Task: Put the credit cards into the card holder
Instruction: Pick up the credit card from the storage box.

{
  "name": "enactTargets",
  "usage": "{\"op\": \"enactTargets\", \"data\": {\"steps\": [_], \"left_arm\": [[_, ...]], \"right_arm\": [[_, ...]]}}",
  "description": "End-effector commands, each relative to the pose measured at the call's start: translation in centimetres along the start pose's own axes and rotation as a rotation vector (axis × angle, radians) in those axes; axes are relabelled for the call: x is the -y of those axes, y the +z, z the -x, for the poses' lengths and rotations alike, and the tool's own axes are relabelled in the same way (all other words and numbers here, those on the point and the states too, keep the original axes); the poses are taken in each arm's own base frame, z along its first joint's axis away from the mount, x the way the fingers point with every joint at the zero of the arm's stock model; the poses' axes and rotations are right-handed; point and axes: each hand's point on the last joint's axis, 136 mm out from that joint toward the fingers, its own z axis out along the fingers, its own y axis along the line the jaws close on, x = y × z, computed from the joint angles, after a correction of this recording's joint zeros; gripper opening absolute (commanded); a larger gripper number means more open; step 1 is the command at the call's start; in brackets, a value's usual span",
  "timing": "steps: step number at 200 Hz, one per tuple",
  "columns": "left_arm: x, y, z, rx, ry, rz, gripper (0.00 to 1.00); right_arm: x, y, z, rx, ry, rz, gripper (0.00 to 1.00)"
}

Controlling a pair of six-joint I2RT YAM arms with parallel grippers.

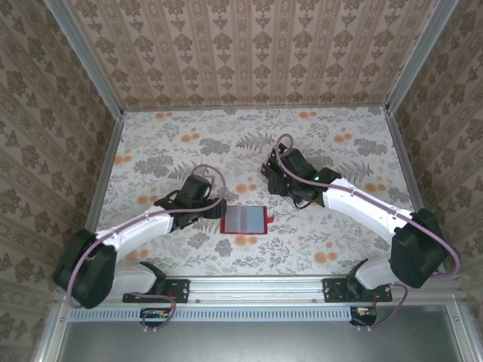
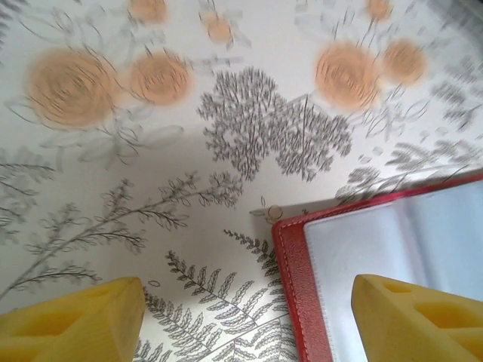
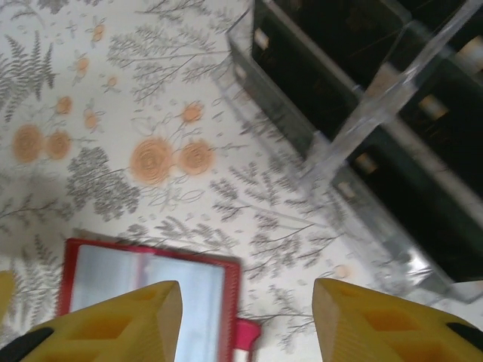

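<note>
While both arms stand over the table with nothing in their jaws, the items are as follows.

Top view. Card holder (image 1: 245, 219): flat on the flowered table cover (image 1: 339, 151), midway between the arms, opened out with its clear pockets up. Its long axis runs left to right across the table, and the snap tab (image 1: 269, 219) points to the right arm's side. Left gripper (image 1: 213, 213): at the holder's left edge. Right gripper (image 1: 278, 181): past its far right corner, apart from it.

Left wrist view. Left gripper (image 2: 245, 324): jaws spread and empty, straddling the card holder's (image 2: 377, 264) red corner. Contact cannot be told.

Right wrist view. Right gripper (image 3: 249, 324): jaws spread, nothing held. Card holder (image 3: 151, 283): low and left. Clear plastic rack (image 3: 392, 98): upper right, with the credit cards (image 3: 302, 83) standing dark in its tiers, well apart from the holder.

Hazards, as judged:
- The rack looks light, so a pull on one card may drag or tip it.
- Two cards may lift together.
- The holder, if not pinned, may slide or fold shut when a card meets a pocket lip.
</note>
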Motion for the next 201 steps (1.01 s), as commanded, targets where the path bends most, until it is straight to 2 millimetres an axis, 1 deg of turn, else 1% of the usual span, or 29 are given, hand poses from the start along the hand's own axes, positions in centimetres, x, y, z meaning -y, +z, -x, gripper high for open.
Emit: {"op": "enactTargets", "data": {"steps": [1, 16, 42, 65, 78, 91, 114, 140, 201], "left_arm": [[-0.7, -1.3, -0.2, 0.05, -0.093, -0.033, 0.77], [-1.4, -2.1, -0.1, 0.113, -0.174, -0.05, 0.79], [-2.7, -3.1, -0.8, 0.182, -0.288, -0.066, 0.85], [-3.2, -3.5, -0.9, 0.202, -0.312, -0.066, 0.9], [-3.3, -3.5, -1.0, 0.196, -0.316, -0.064, 0.94], [-3.4, -3.4, -1.2, 0.192, -0.326, -0.065, 0.95], [-3.4, -3.0, -1.3, 0.19, -0.345, -0.071, 0.96], [-3.3, -2.9, -1.2, 0.183, -0.341, -0.068, 0.97], [-3.3, -2.6, -1.1, 0.181, -0.345, -0.069, 0.98]], "right_arm": [[1.8, -0.9, 1.0, -0.003, -0.119, -0.084, 0.52], [2.7, -0.4, 1.3, -0.018, -0.157, -0.127, 0.52], [3.7, 0.8, 1.7, -0.046, -0.24, -0.198, 0.51], [3.8, 1.8, 2.1, -0.079, -0.307, -0.235, 0.49], [4.0, 2.3, 2.1, -0.099, -0.336, -0.254, 0.48], [4.2, 2.7, 2.0, -0.117, -0.356, -0.27, 0.46], [4.5, 3.5, 1.6, -0.151, -0.38, -0.295, 0.43], [5.0, 4.2, 0.7, -0.19, -0.395, -0.314, 0.41], [5.9, 5.7, -1.0, -0.241, -0.415, -0.354, 0.38]]}}
